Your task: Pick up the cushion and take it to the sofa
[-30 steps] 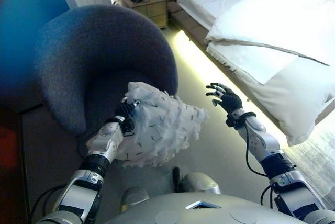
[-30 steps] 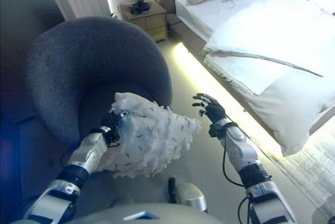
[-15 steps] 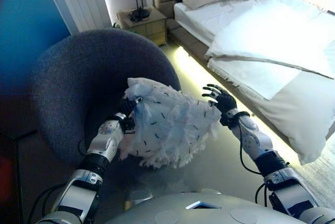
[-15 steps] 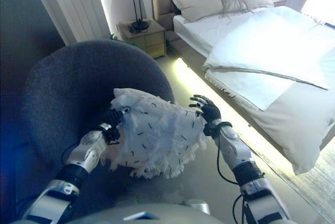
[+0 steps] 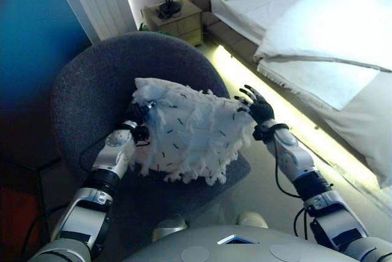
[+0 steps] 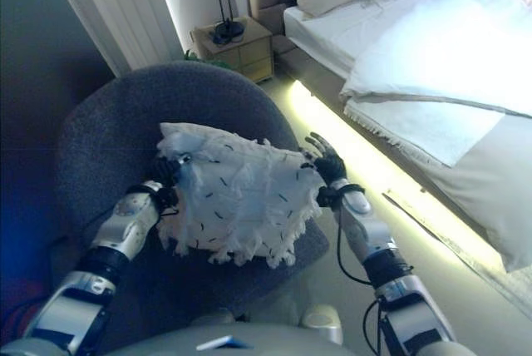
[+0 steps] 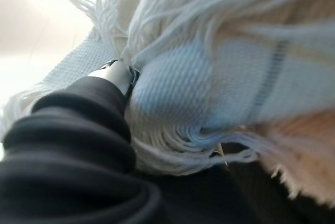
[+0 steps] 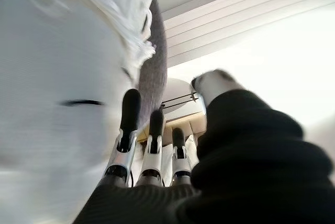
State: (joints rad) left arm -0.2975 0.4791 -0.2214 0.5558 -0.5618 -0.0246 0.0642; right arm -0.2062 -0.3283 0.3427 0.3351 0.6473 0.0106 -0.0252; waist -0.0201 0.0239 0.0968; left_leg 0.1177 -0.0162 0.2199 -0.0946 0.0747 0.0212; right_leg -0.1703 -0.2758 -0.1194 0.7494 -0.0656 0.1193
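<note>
The cushion is white with fringed edges and dark flecks. I hold it with my left hand just above the seat of a round grey armchair. My left hand grips its left edge, its fingers buried in the fabric; the left wrist view shows the fringe wrapped over the hand. My right hand is open, with straight fingers pressed against the cushion's right edge.
A bed with white bedding and pillows stands to the right, with a lit strip along its base. A wooden nightstand with a lamp stands behind the armchair. Bare floor runs between chair and bed.
The view has shifted. My right hand has moved left from apart to touching the cushion's right edge. The cushion now hangs over the armchair's seat.
</note>
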